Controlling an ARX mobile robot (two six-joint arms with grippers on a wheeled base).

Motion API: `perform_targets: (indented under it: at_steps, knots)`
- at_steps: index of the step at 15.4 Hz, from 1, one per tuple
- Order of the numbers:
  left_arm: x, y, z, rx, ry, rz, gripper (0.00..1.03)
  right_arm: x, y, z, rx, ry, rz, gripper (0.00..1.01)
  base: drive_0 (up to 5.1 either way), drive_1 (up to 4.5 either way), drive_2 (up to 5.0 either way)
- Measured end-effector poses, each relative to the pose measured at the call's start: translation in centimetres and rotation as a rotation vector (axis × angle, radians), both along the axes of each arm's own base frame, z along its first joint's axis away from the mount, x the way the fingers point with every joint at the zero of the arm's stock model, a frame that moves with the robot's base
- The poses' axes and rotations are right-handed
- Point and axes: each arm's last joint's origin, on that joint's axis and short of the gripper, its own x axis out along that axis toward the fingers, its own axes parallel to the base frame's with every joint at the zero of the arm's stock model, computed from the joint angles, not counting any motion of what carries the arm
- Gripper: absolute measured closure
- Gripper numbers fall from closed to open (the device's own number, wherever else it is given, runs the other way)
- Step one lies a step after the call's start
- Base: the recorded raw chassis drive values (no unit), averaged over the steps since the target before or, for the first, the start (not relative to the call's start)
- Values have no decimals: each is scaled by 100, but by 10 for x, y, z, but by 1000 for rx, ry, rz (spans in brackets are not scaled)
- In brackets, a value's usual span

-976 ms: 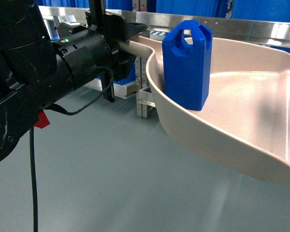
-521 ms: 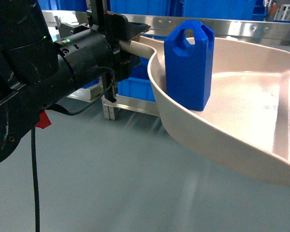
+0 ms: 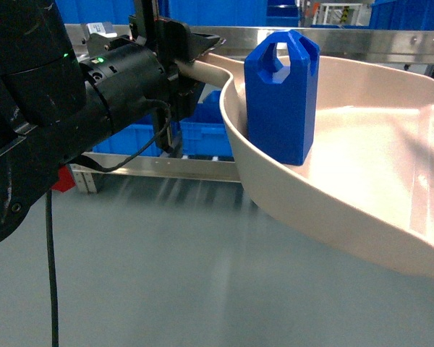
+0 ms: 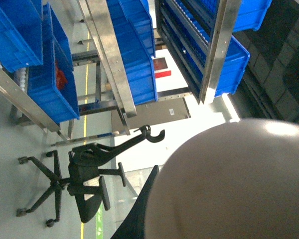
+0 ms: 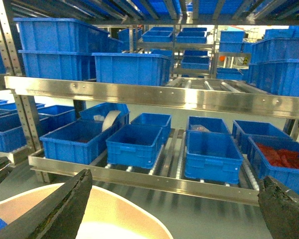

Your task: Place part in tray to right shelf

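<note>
The tray [image 3: 362,195] is seen nearest in the head view, carried above the grey floor with its curved rim toward the camera. The part [image 3: 281,97] stands upright inside it, just behind the near rim, free and unrestrained. The tray's handle [image 3: 202,71] is clamped by the left gripper [image 3: 192,54], whose jaws are closed around it at the left of the view. In the right wrist view the right gripper [image 5: 174,209] is shown with its two dark fingers [image 5: 60,206] spread wide apart, holding nothing, the tray's pale rim visible beneath them. Farther off, the right shelf [image 5: 154,181] is seen with its steel front rail and roller lanes, on which several blue crates [image 5: 134,144] already sit; one crate [image 5: 281,159] holds red items. A black office chair [image 4: 84,174] is recorded in the left wrist view only. The transfer is judged to be under way, the shelf not yet reached. Risks noted: the tall, loose part could topple or slide over the rim if the tray is tilted or stopped abruptly; the long, one-handed hold on the handle could let the tray sag or twist; the tray's edge could strike the front rail or the crates where the lanes look occupied.
</note>
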Motion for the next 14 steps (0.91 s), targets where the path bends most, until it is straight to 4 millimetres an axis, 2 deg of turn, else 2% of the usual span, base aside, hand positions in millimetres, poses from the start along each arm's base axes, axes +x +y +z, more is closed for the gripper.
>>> perform_targets:
  at_steps: [4,14]
  knots:
    - [0,0,0,0,0,-1,91,0,0,0,0,0,0,3,-138,-138,-138]
    - [0,0,0,0,0,0,91,-1,0,1,2,-4,-2,3,0,0,0]
